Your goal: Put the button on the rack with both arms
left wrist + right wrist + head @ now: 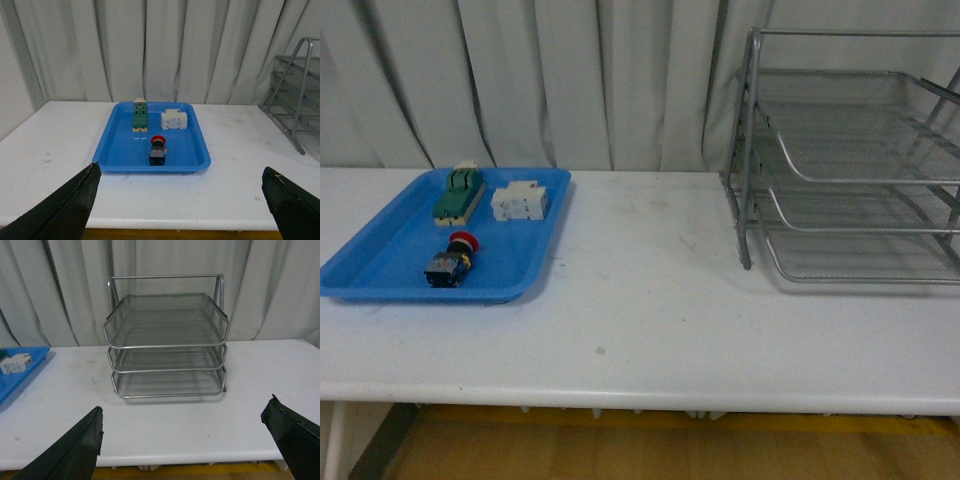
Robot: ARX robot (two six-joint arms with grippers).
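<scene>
The button [453, 258], red cap and black-and-blue body, lies on its side in the blue tray [380, 265] at the table's left; it also shows in the left wrist view [158, 150]. The silver wire rack [850, 160] with three stacked trays stands at the right, and faces the right wrist view [167, 340]. My left gripper [182, 200] is open and empty, held back from the table's front edge, facing the tray. My right gripper [185, 437] is open and empty, held back in front of the rack. Neither arm shows in the front view.
A green block [458, 192] and a white block [520, 202] lie at the back of the blue tray [120, 150]. White curtains hang behind the white table [650, 310]. The blue tray's corner [30, 372] shows left of the rack.
</scene>
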